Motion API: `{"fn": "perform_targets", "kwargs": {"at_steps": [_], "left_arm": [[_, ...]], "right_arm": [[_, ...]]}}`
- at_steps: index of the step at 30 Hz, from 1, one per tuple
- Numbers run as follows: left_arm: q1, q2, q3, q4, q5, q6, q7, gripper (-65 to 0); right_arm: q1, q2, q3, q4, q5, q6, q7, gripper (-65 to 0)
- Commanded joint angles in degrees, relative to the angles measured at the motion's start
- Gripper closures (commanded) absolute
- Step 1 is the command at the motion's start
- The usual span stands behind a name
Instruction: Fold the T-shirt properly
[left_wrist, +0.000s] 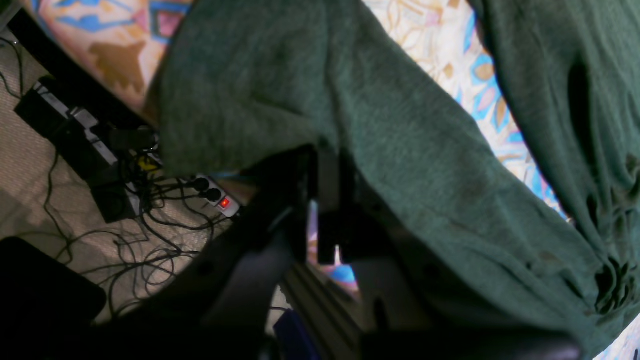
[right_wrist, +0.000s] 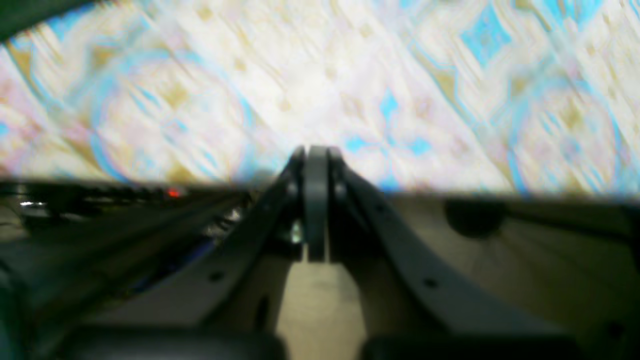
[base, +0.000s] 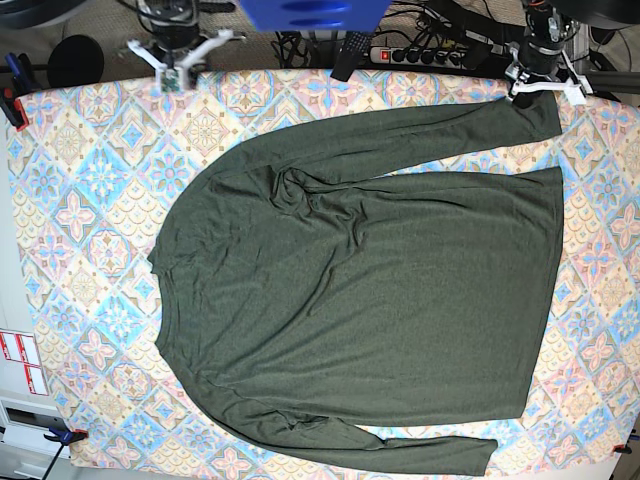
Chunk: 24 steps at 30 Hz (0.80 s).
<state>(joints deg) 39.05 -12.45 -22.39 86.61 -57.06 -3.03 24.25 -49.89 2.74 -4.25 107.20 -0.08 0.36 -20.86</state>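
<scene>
We see the dark olive-green long-sleeved knit T-shirt (base: 370, 290) spread flat on a blue-and-tan tile-patterned tabletop (base: 80, 200), left gripper (base: 528, 90) clamped on its sleeve cuff, right gripper (right_wrist: 316, 150) closed and empty, white power strip (left_wrist: 216, 195) and cables on beige floor (left_wrist: 25, 165) beyond.

T-shirt (left_wrist: 410, 150) cloth hides the left jaws' tips.

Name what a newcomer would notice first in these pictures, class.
A big dark green shirt lies spread flat across a bright patterned tablecloth, filling most of it. At the far edge, the left gripper has its jaws shut on the cuff of the upper sleeve.
</scene>
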Motion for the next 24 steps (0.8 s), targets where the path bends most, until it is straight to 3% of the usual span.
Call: {"fn": "perform_targets", "kwargs": {"at_steps": [1, 7, 17, 22, 24], "left_arm": [[0.47, -0.7, -1.21, 0.82, -0.22, -0.36, -0.56, 0.0], [0.56, -0.7, -1.65, 0.82, -0.22, -0.45, -0.56, 0.0], [0.56, -0.7, -1.65, 0.82, 0.13, -0.45, -0.56, 0.0], [0.56, -0.78, -1.65, 0.82, 0.13, -0.45, -0.56, 0.0], [0.56, -0.78, -1.65, 0.82, 0.22, -0.45, -0.56, 0.0]], "right_arm": [[-0.35, 0.82, -1.07, 0.89, -0.23, 0.03, -0.98, -1.1], [6.59, 2.75, -7.75, 0.89, 0.03, 0.03, -8.1, -11.1], [18.37, 2.75, -8.19, 0.28, 0.21, 0.03, -16.28, -15.3], [22.06, 2.75, -7.84, 0.28, 0.3, 0.03, -19.71, -24.0], [23.21, 2.75, -7.84, 0.19, 0.3, 0.03, -20.15, -24.5]]}}
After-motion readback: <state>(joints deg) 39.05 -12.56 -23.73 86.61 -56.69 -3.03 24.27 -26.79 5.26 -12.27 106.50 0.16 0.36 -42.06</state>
